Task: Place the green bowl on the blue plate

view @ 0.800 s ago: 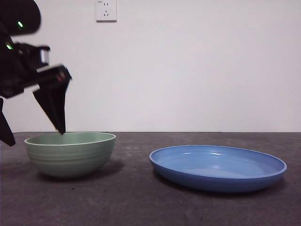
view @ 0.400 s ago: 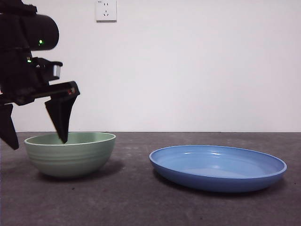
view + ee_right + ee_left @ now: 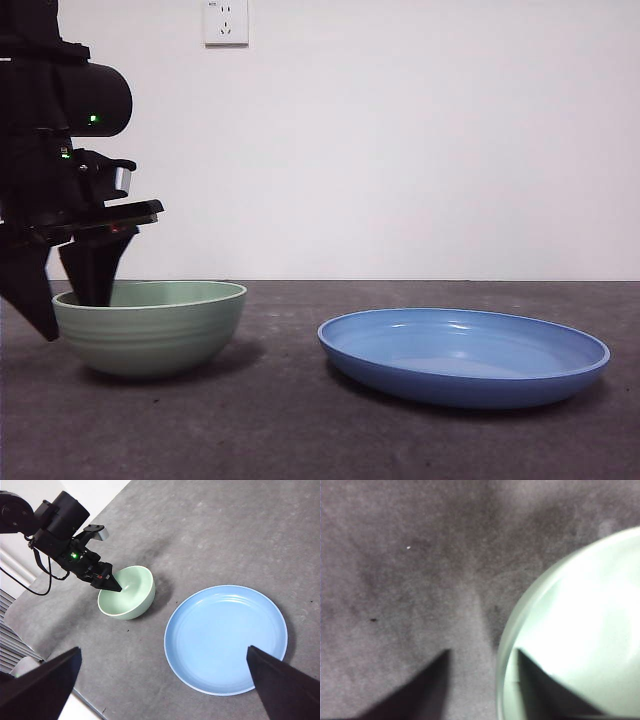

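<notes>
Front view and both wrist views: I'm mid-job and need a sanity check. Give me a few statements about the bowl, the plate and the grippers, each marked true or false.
1. The pale mint-green ridged bowl already sits on the glossy blue round plate. False: it stands on the grey table, apart from the plate.
2. The left gripper straddles the bowl's rim, one jaw inside and one outside. True.
3. The left gripper is shut on the bowl. False: its jaws are open, with a gap on either side of the rim.
4. The blue plate holds nothing. True.
5. The right gripper is down at the plate. False: it hangs open high above the table.
</notes>
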